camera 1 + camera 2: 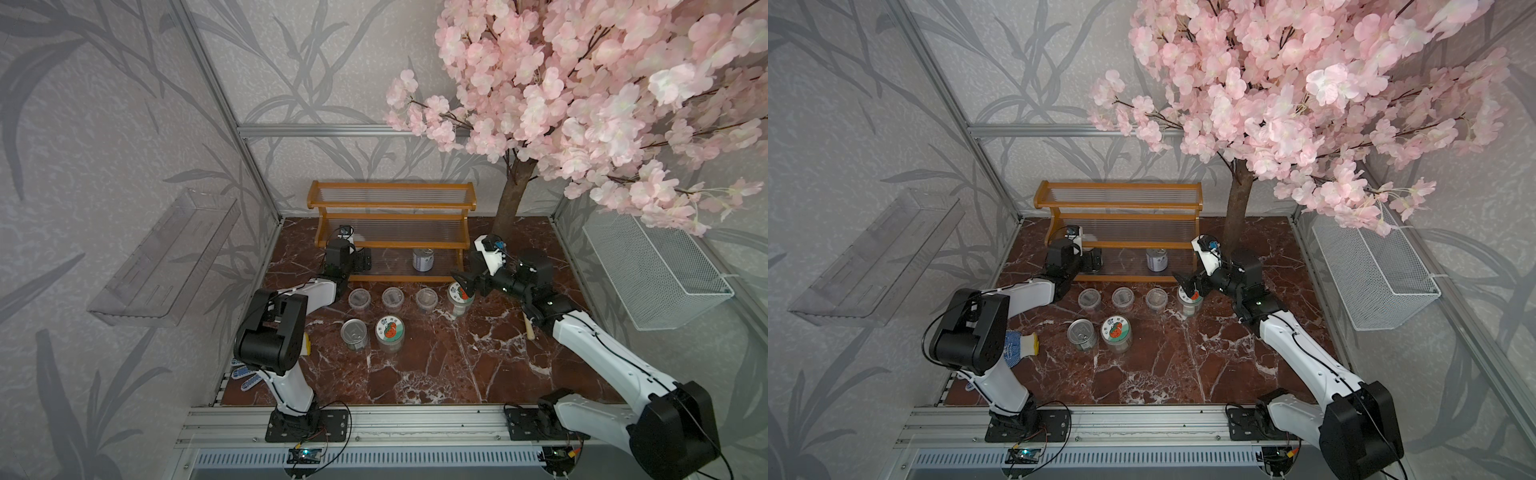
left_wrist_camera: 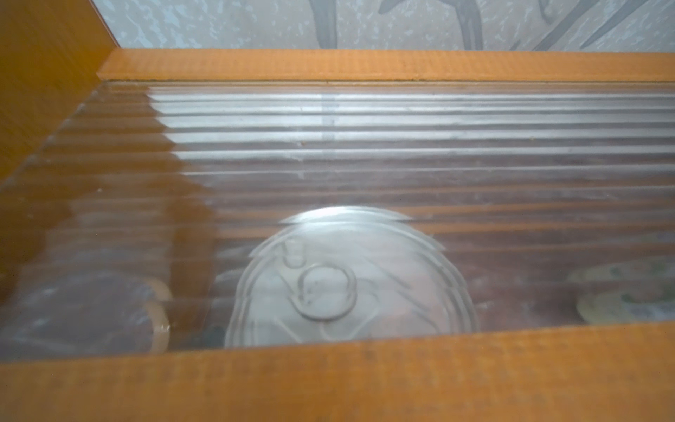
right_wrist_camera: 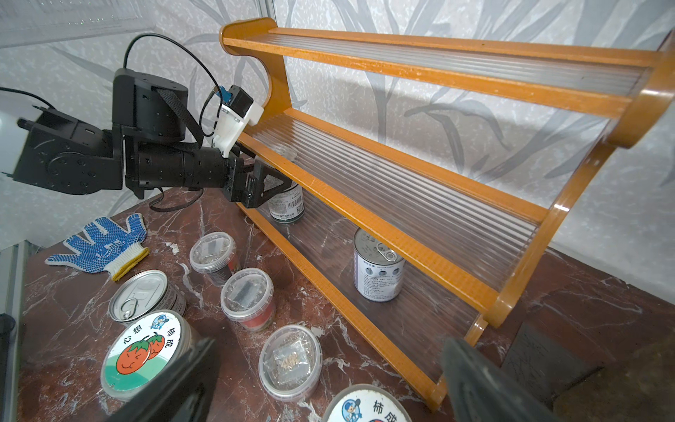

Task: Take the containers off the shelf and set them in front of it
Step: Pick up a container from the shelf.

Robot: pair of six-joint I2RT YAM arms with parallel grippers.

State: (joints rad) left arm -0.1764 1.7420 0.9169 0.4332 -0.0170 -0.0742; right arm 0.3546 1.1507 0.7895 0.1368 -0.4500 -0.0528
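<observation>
Left gripper [image 3: 283,188], jaws wide, reaches around a silver labelled tin can [image 3: 288,206] on the bottom tier of the orange-brown wooden stepped shelf [image 3: 542,248]. Close squarely on its middle, then draw it straight back, low, clear of the tier above. The can stands upright between the jaws, pull-ring on top. Right gripper [image 1: 464,289] hangs open.

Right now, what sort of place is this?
Probably a staged robot test cell, not a real home: an aluminium frame holds wallpapered panels, a blossom tree rises from the marble-look tabletop, and the left arm and right arm are bolted to a front rail.
</observation>
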